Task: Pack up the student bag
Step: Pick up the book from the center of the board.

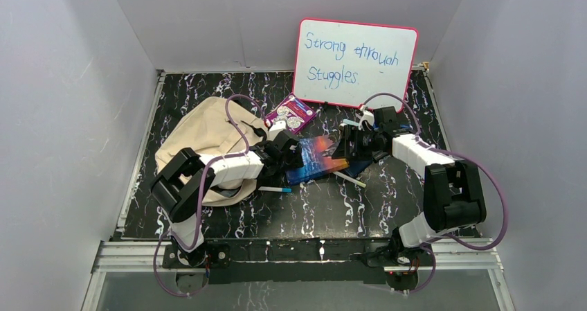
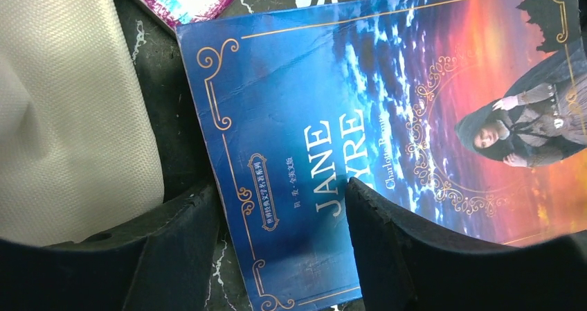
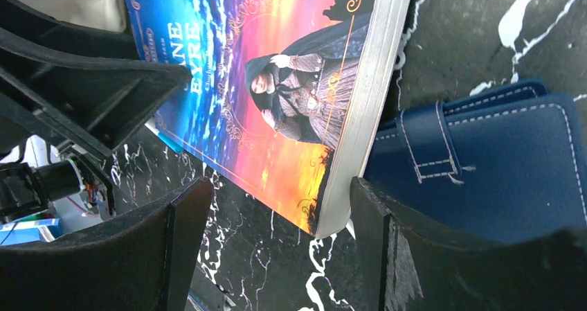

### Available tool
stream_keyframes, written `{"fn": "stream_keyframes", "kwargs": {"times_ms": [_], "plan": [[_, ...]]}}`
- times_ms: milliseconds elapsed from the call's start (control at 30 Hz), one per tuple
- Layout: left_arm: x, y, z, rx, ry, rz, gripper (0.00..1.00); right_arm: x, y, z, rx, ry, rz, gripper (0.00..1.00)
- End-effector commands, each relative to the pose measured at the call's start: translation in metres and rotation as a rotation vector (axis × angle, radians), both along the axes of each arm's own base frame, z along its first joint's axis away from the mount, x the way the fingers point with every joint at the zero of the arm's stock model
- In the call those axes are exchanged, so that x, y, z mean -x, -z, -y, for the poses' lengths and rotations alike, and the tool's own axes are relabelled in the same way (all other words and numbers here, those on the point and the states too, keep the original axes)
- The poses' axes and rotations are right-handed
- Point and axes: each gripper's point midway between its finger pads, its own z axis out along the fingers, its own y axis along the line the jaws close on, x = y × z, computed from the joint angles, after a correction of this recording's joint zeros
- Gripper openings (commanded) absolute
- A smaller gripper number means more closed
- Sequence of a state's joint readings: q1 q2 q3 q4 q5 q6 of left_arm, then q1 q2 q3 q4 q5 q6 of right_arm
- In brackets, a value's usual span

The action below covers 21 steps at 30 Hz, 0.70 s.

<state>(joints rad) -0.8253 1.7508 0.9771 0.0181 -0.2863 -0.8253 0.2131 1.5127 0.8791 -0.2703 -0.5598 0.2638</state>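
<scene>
Both my tools hang spread over the "JANE EYRE" paperback.

My left tool [image 2: 280, 190] stands open astride the left edge of the book [image 2: 332, 96], with the title running up between its fingers. The beige student bag [image 2: 69, 103] lies just left of it on the table [image 1: 311, 207]. My right tool [image 3: 280, 185] is spread too, framing the book's page-edge corner, with a stitched navy case [image 3: 505, 165] beside its right finger. Beyond both, a whiteboard [image 1: 355, 58] reads "Strong through Stuggles."

Top view overhead from behind, both wrist views close, sharing the book [image 2: 387, 110]
</scene>
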Motion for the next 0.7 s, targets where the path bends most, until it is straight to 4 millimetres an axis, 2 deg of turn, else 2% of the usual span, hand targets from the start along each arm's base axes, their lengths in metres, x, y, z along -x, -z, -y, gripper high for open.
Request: {"fn": "stream_keyframes", "kwargs": {"times_ms": [0,100,233,333,533,667], "plan": [[0.013,0.015,0.016,0.005,0.084,-0.051,0.60,0.020,-0.018,-0.026,-0.102,-0.092,-0.021,0.80],[0.014,0.017,0.014,0.001,0.083,-0.055,0.59,0.012,-0.015,-0.025,-0.080,-0.082,-0.017,0.80],[0.013,0.015,0.013,-0.004,0.079,-0.047,0.59,0.014,-0.027,-0.034,-0.136,-0.111,-0.029,0.77],[0.009,0.013,0.011,-0.025,0.080,-0.033,0.59,0.024,-0.031,-0.037,-0.145,-0.124,-0.036,0.77],[-0.004,0.009,0.007,-0.070,0.084,-0.017,0.59,0.057,-0.032,-0.047,-0.168,-0.122,-0.059,0.76],[-0.013,0.009,0.004,-0.087,0.095,-0.003,0.59,0.070,-0.034,-0.048,-0.184,-0.085,-0.070,0.76]]}}
